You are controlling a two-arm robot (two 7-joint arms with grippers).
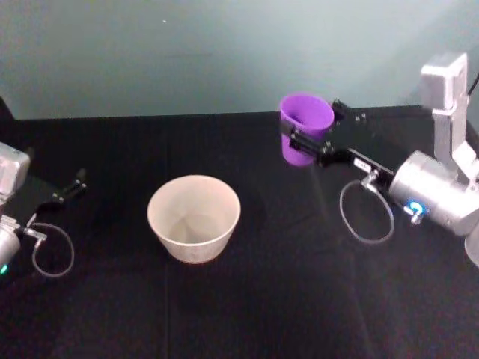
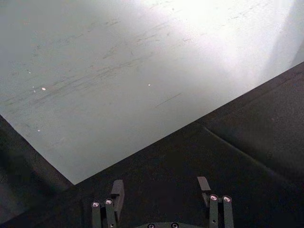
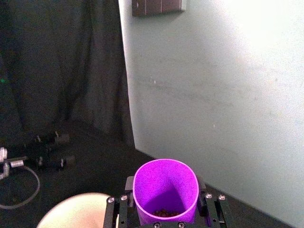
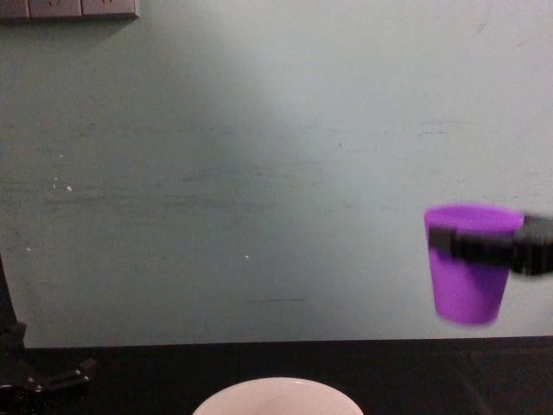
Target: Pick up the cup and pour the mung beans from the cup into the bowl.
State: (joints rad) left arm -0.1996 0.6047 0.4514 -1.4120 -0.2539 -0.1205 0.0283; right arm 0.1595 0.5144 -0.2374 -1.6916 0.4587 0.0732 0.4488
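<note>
My right gripper (image 1: pixel 308 137) is shut on the purple cup (image 1: pixel 305 126), holding it upright in the air above the table, to the right of and beyond the white bowl (image 1: pixel 194 218). Dark mung beans (image 3: pixel 164 212) lie at the bottom of the cup (image 3: pixel 165 192), with a black finger (image 3: pixel 204 205) pressed on either side. From the chest, the cup (image 4: pixel 467 264) hangs well above the bowl's rim (image 4: pixel 276 393). My left gripper (image 2: pixel 161 187) is parked at the table's left edge, open and empty; its fingers (image 1: pixel 69 188) are held above the cloth.
A black cloth (image 1: pixel 284 299) covers the table, and a pale green wall (image 4: pixel 259 173) stands behind it. A cable loop (image 1: pixel 367 213) hangs under the right arm, another (image 1: pixel 52 250) by the left arm.
</note>
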